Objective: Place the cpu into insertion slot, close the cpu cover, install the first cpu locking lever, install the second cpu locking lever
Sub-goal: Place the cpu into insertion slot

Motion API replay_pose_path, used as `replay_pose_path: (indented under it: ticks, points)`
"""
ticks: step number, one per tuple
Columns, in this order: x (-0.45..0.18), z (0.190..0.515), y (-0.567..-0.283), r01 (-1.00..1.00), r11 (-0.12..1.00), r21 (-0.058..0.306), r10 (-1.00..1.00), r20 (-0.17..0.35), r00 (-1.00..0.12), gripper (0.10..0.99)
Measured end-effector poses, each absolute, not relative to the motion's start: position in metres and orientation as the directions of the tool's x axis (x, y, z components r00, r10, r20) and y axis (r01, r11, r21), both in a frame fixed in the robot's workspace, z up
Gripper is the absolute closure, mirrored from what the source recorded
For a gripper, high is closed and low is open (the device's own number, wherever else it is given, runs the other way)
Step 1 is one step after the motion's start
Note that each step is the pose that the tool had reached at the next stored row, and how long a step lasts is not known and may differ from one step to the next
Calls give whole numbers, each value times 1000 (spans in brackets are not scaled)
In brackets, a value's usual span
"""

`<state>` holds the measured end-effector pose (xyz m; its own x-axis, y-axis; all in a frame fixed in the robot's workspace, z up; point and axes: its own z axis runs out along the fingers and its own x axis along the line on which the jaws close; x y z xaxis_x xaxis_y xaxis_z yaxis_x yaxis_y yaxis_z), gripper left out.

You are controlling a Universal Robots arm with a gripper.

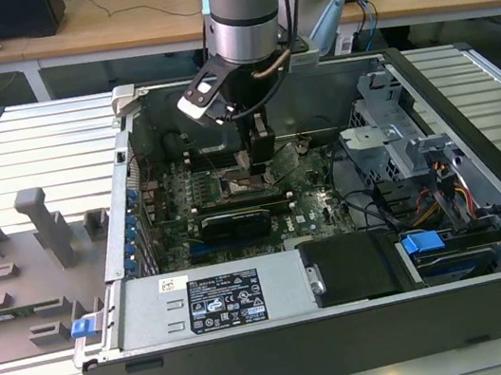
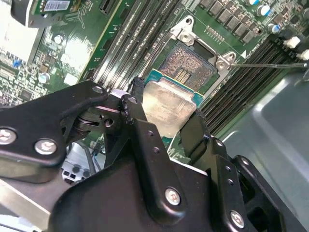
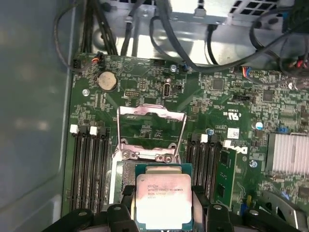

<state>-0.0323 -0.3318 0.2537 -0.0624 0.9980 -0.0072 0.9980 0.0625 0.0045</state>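
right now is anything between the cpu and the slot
Nothing visible does. The gripper holds the cpu by its edges close to the slot, whose dark centre lies bare. The cover is swung open, off the slot.

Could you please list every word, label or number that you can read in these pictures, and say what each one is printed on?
Nothing can be quoted with confidence.
White label on the power supply: print too small to read.
Metal top of the cpu, held in the gripper: faint printed lines, unreadable.
Motherboard: white lettering, too small to read.
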Motion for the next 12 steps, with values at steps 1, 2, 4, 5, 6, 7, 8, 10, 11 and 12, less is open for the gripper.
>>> replay_pose_path:
  ticks: [1, 2, 4, 5, 6, 7, 8, 10, 11, 12]
  points:
    - [-32, 254, -332, 999, 46, 4, 999, -7, -46, 541]
    - [-32, 254, -332, 999, 37, 4, 999, -8, -37, 541]
    - [-32, 254, -332, 1000, 17, 4, 1000, -8, -17, 541]
    - [-32, 254, -332, 1000, 6, 4, 1000, -8, -6, 541]
    - [-32, 254, -332, 1000, -5, 4, 1000, -8, 5, 541]
    - [-32, 254, -332, 1000, -15, 4, 1000, -9, 15, 541]
    - [-32, 254, -332, 1000, -29, 4, 1000, -9, 29, 541]
    - [-32, 254, -332, 999, -49, 4, 999, -9, 49, 541]
    - [-32, 254, -332, 998, -64, 4, 998, -9, 64, 541]
    - [-32, 254, -332, 996, -86, 4, 996, -9, 86, 541]
